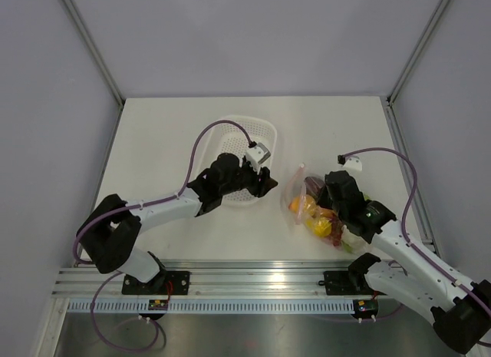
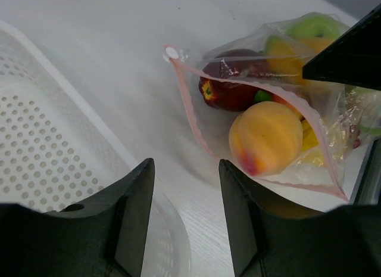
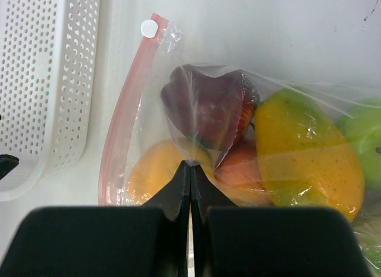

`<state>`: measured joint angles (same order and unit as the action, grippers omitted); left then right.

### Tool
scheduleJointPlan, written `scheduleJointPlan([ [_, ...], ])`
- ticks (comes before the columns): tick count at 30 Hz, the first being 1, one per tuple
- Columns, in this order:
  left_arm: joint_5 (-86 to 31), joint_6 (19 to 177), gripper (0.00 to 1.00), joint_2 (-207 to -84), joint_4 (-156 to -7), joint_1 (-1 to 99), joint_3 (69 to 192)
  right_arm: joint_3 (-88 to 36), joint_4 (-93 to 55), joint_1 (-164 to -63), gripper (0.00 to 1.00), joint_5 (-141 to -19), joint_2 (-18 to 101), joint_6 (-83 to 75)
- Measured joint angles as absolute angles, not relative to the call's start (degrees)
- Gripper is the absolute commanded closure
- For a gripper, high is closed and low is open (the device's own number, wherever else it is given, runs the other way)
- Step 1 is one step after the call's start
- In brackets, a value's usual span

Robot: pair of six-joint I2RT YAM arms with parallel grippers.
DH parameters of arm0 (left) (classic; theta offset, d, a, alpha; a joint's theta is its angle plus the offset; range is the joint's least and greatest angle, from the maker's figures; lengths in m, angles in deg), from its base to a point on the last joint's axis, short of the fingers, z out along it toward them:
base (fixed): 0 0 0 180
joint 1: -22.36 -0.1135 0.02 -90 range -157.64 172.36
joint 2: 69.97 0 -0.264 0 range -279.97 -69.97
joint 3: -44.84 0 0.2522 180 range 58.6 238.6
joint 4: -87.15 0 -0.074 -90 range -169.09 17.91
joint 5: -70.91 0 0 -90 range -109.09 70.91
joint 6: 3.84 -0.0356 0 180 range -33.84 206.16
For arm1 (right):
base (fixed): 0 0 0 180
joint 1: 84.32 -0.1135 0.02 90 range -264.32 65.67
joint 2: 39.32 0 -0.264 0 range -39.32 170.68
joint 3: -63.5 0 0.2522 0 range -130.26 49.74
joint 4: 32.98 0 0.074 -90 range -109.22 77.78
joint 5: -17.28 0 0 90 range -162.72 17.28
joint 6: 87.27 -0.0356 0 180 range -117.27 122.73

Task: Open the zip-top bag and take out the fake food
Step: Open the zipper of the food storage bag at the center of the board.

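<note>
One white round tab (image 3: 149, 28) on the zip-top bag (image 3: 146, 119)

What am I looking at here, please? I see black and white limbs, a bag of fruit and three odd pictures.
These are two robot arms bolted at the near edge of a table. One picture looks down from above. The other two come from a small camera on each wrist, so you see that arm's own black fingers at the bottom. On the table lie a white perforated basket and a clear zip-top bag of plastic fake food: a peach-coloured fruit, a dark red piece, green and yellow ones. The left gripper hangs open and empty beside the basket, facing the bag. The right gripper is shut, and seems to pinch the bag's thin plastic.
</note>
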<state>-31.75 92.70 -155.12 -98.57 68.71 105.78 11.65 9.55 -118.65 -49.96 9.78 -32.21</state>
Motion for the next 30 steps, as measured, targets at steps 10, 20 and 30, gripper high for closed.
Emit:
scheduleJointPlan([
  [10,-40.98,89.31,0.51,-157.15,-103.42,69.8,105.78,12.75,8.4,-118.65,1.0,-51.69,10.37,-32.86],
  [20,-44.67,80.59,0.51,-161.1,-101.04,74.44,108.21,13.86,7.94,-118.65,1.0,-53.39,7.25,-33.1],
  [30,-46.27,77.16,0.46,-165.96,-97.57,75.73,111.92,15.32,7.59,-118.65,1.0,-54.0,2.79,-33.5],
])
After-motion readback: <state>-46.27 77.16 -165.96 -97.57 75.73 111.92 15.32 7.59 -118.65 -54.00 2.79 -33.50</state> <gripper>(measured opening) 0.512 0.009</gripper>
